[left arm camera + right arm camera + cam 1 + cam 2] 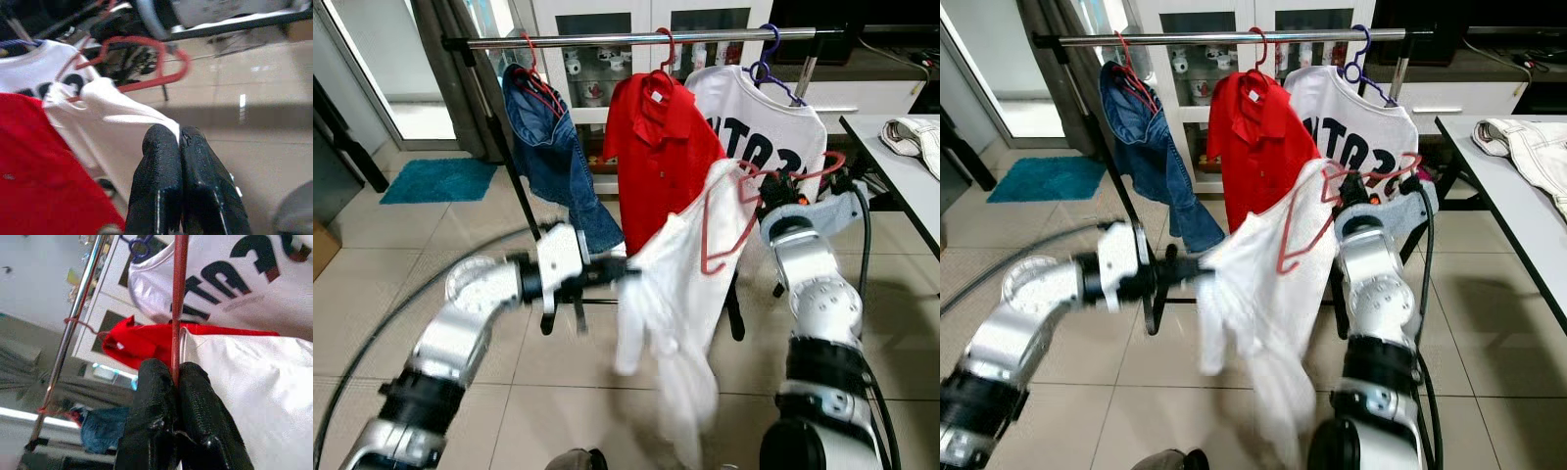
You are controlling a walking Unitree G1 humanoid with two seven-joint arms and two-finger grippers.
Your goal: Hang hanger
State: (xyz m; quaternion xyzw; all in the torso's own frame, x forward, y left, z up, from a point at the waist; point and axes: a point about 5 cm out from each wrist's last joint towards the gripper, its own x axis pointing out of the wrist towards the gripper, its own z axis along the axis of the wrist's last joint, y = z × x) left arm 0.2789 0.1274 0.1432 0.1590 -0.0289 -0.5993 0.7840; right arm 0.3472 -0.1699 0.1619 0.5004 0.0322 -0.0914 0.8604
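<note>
A red plastic hanger [744,211] carrying a white cloth garment [680,313] is held up in front of a black-framed clothes rack with a silver metal rail [646,39], below the rail and not on it. The right gripper [175,377] is clenched on the hanger: in the right wrist view the thin red bar runs straight down into the seam between the two black fingers [151,401], with the white fabric lying just beside them. In the head views that gripper sits at the hanger's upper right part, in front of the white printed T-shirt [764,132] that hangs on a purple hanger [769,64]. The left gripper [178,147] reaches across from the left, and its fingers are pressed together on the edge of the white garment, well apart from the hanger's red loop seen beyond it. On the rail also hang a red polo shirt [661,157] and a blue denim garment [553,162]. A teal mat [435,181] lies on the tiled floor [372,294] at the left, and a pale folded cloth [915,137] lies on a table [901,181] at the right.
</note>
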